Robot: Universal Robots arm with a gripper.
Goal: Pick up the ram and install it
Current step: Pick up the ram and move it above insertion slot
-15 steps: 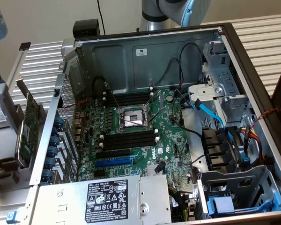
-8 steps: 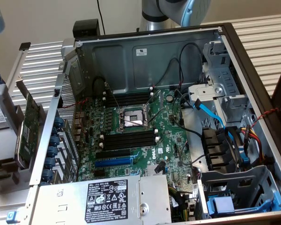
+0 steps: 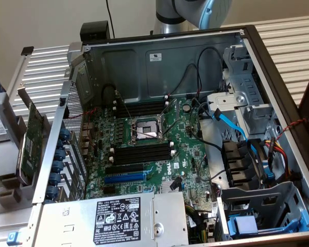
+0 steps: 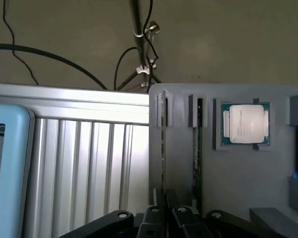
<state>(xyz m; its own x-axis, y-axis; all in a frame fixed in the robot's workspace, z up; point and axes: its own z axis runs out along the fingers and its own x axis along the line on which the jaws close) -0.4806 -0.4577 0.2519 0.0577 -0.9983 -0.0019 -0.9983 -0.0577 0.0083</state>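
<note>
Grey holder tray (image 4: 238, 178) carries two upright ram sticks (image 4: 163, 148) and a processor (image 4: 246, 124).

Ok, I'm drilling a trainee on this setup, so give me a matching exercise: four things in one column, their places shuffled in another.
Things:
1 ram
2 processor
3 power supply
4 green card

Places:
A outside the case, on the exterior view's left
B on edge in a narrow slot of the grey tray
C flat in a square tray recess
D inside the case, bearing a black label

Pairs: 1-B, 2-C, 3-D, 4-A
</note>
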